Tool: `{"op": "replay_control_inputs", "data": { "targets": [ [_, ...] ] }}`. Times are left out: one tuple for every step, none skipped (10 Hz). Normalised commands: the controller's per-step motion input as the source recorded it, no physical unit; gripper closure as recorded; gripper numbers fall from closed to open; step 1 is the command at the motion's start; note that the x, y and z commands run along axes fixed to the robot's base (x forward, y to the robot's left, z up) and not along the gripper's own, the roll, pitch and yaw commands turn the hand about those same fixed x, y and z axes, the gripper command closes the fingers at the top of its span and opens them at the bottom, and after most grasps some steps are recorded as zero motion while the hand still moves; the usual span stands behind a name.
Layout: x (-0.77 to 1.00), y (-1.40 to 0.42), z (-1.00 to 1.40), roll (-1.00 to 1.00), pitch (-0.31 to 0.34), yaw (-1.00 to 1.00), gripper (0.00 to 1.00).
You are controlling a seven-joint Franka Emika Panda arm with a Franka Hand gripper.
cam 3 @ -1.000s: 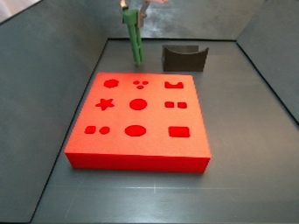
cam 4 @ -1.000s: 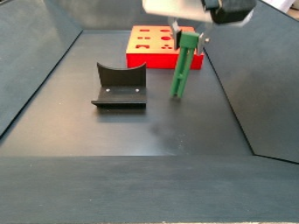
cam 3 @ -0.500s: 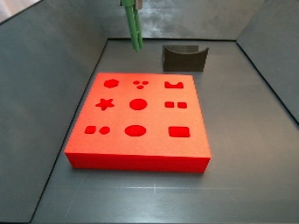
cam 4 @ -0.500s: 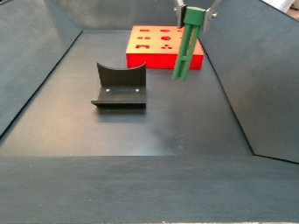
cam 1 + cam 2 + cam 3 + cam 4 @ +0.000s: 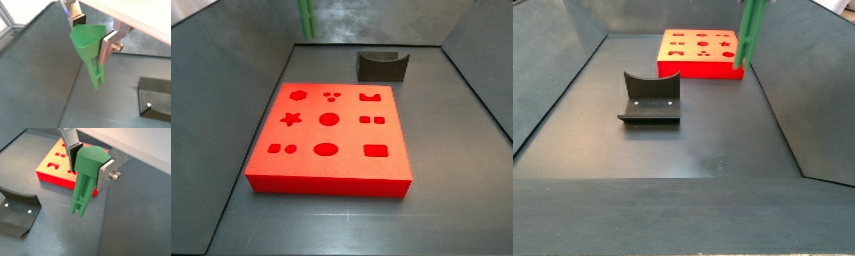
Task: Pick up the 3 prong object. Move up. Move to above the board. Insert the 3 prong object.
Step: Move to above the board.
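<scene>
3 prong object (image 5: 89,180): green. Board (image 5: 331,130): bright red. Holder (image 5: 649,98): dark grey. Gripper (image 5: 91,160) fingers (image 5: 70,148): silver, dark pads.

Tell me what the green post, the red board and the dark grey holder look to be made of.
Green 3 prong post, clamped in the gripper with jaws shut on its head: apparently matte plastic, uniform colour, crisp edges. Red board: likely plastic too, evenly bright, clean-cut holes. Dark grey U-shaped holder: dull plastic or painted metal, unclear which.
</scene>
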Motion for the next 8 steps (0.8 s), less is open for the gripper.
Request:
{"op": "replay_control_inputs", "data": {
  "targets": [
    [-0.26,-0.11,1.00,0.09,0.037,0.01,1.00],
    [-0.24,-0.10,1.00,0.09,0.035,0.01,1.00],
    [-0.18,-0.08,0.91,0.08,0.034,0.01,1.00],
    [-0.11,-0.05,0.73,0.08,0.048,0.01,1.00],
    [-0.04,-0.03,0.49,0.08,0.073,0.01,1.00],
    [-0.02,-0.02,0.38,0.07,0.085,0.01,1.00],
    [0.44,-1.00,0.05,0.00,-0.088,1.00,1.00],
    [0.45,-1.00,0.02,0.00,-0.092,1.00,1.00]
  ]
}}
